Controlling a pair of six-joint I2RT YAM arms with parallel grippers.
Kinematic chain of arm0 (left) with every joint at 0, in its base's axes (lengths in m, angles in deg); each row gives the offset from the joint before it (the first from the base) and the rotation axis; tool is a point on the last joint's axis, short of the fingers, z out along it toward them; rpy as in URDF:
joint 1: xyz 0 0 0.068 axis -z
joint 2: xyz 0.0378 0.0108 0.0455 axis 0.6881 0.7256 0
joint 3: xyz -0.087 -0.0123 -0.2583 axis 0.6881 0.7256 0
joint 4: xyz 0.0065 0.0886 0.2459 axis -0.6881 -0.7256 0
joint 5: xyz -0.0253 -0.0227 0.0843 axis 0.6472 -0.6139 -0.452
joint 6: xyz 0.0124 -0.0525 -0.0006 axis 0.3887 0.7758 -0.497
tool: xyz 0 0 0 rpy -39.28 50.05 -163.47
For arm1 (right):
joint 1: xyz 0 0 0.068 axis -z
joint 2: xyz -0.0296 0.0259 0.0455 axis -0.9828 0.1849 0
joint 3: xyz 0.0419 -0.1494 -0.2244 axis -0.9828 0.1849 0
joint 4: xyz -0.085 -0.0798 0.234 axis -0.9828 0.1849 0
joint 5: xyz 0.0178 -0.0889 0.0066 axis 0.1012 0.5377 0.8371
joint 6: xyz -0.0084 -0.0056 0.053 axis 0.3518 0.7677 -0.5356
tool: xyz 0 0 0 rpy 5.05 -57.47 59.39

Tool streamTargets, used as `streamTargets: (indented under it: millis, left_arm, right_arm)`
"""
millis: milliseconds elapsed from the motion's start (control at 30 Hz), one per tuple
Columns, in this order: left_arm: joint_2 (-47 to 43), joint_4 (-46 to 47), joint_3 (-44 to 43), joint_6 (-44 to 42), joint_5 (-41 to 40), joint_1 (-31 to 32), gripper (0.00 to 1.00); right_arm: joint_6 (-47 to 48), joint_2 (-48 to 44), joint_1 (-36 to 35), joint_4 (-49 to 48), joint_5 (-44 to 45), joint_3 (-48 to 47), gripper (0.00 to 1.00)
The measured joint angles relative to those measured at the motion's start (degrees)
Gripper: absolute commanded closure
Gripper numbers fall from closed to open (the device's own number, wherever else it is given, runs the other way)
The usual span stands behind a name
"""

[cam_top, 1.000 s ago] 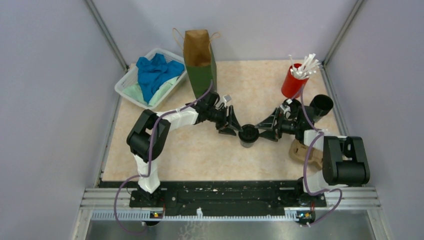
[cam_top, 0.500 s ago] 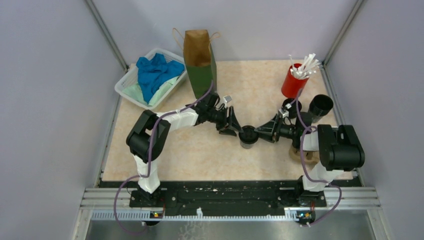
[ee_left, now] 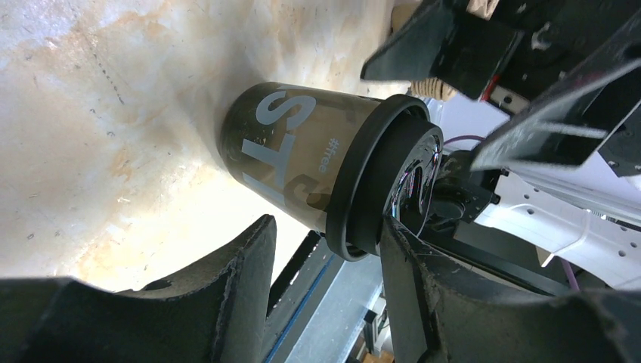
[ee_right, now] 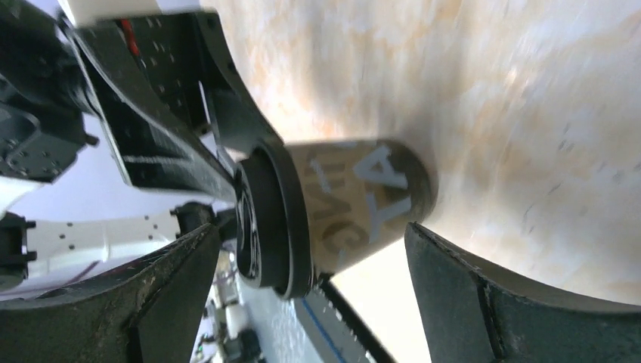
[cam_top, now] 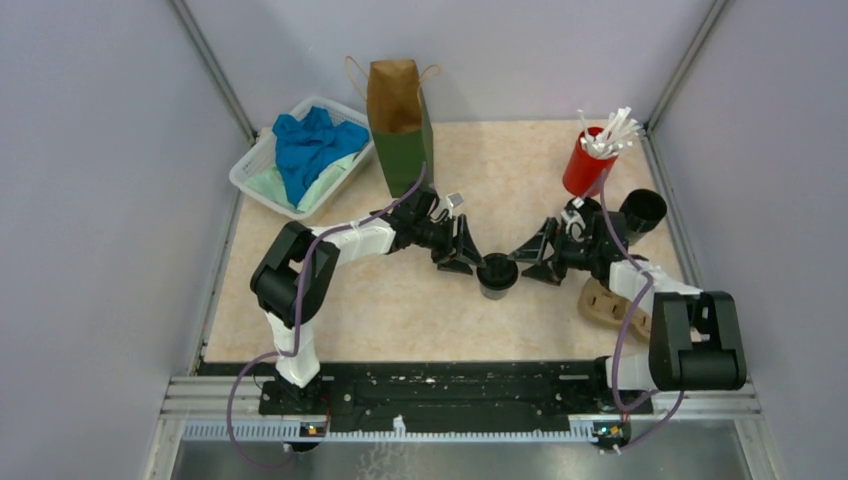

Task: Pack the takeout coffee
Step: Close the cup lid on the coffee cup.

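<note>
1. Position. The lidded coffee cup (cam_top: 497, 272) stands upright on the table (cam_top: 400, 320), mid-width, directly between my left gripper (cam_top: 468, 256) and my right gripper (cam_top: 525, 262). Both approach it level, from opposite sides.

2. Right fingers. They are spread wide and straddle the cup, with bare table visible on one side of it. No contact.

3. Left fingers. They are partly apart at the lid end. One fingertip (ee_left: 389, 234) meets the lid rim in the wrist view, while a strip of table shows between the other fingertip (ee_left: 261, 234) and the cup wall. I cannot tell whether this is a grip.

4. Reasoning. The lid is seated, so I judge the cup ready to travel. The paper bag (cam_top: 398, 110) stands open-mouthed at the far edge on my left side, which favours the left arm for the carry. The right gripper's wide stance keeps it clear.

5. Surroundings. The table is beige and mottled, with pale grey walls (cam_top: 100, 200) around it. To the right are an unlidded black cup (cam_top: 641, 210), a red cup of white sticks (cam_top: 583, 165) and a pulp carrier (cam_top: 603, 303). At far left is a white basket (cam_top: 250, 180) of cloths.
</note>
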Motion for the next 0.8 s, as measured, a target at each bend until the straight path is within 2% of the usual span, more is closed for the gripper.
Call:
streamTargets:
  millis: [100,300,367,500,600,733,800]
  left_arm:
    - [0.00,0.00,0.00,-0.04,-0.02,0.04,0.42]
    - [-0.02,0.00,-0.02,-0.07,-0.02,0.09,0.42]
    - [-0.02,0.02,-0.02,-0.07,0.00,0.11,0.42]
    - [0.00,0.02,-0.02,-0.07,-0.02,0.22,0.43]
    - [0.02,-0.02,-0.02,-0.11,0.00,0.20,0.43]
    - [0.02,-0.15,-0.02,-0.13,0.04,0.20,0.43]
    - [0.04,-0.13,-0.02,-0.13,0.17,0.22,0.43]
  right_arm:
    - [1.86,-2.71,-2.23,6.69,0.26,0.13,0.12]
    - [0.66,-6.43,-4.85,11.28,-0.63,2.47,0.36]
    - [0.11,-6.45,-4.85,11.04,-0.66,2.69,0.42]
    - [-2.14,-5.29,-4.85,7.17,-2.36,3.26,0.46]
    - [-3.52,-3.72,-4.79,4.87,-3.69,3.56,0.57]
    - [-4.98,-2.14,-4.52,1.57,-5.51,4.42,0.58]
    - [-5.66,-0.50,-4.24,-0.85,-7.48,5.16,0.50]
